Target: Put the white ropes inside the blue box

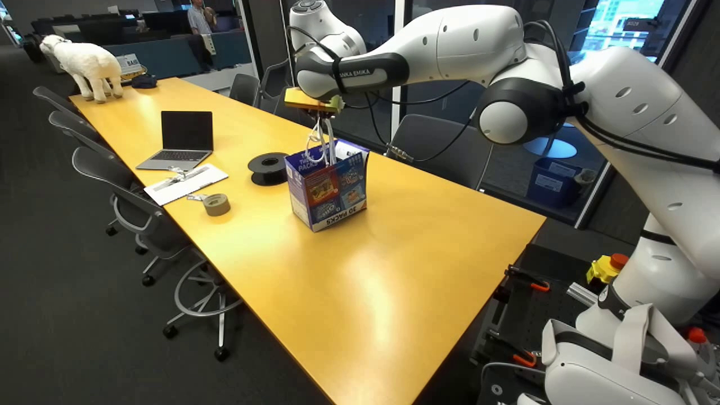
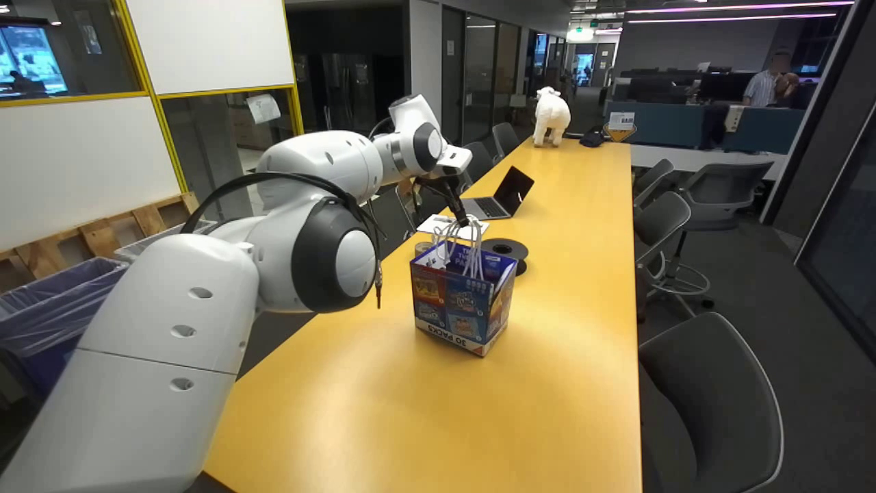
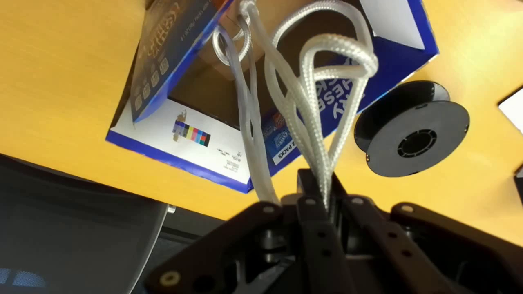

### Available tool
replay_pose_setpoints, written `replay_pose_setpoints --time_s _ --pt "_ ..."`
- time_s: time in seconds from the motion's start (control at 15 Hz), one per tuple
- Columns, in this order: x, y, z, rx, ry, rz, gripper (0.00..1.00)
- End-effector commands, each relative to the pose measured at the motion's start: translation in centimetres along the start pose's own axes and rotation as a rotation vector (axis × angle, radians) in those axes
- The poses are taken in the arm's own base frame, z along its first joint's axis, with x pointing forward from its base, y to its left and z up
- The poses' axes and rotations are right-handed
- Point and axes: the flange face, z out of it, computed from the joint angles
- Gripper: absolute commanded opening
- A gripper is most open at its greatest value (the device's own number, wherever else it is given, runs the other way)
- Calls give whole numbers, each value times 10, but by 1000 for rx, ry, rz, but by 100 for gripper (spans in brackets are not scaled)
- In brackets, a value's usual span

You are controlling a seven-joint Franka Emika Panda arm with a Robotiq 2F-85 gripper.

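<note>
The blue box stands upright with its top open on the yellow table, and it also shows in an exterior view and in the wrist view. The white ropes are looped and hang from my gripper. In both exterior views the ropes hang down into the box's open top. My gripper is shut on the ropes, above the box's rim, and also shows in an exterior view. The lower rope ends are partly hidden by the box walls.
A black spool stands close beside the box. A tape roll, a white board with a clip and an open laptop lie farther along the table. Chairs line the table's sides.
</note>
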Motion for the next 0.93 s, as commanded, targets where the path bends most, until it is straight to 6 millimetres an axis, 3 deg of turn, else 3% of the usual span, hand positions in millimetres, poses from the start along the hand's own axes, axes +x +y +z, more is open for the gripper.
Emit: replay_pose_setpoints --time_s 0.0,0.07,0.13,0.47,0.73,0.87 --pt "3 0 4 0 -32 -16 8" --pt "2 1 7 -7 -40 -26 33" --pt "3 2 10 -14 -39 -33 34" --pt "2 7 15 -55 -36 -74 70" --pt "3 26 -1 -143 -136 -291 99" --pt "9 39 -15 -186 -187 -387 100"
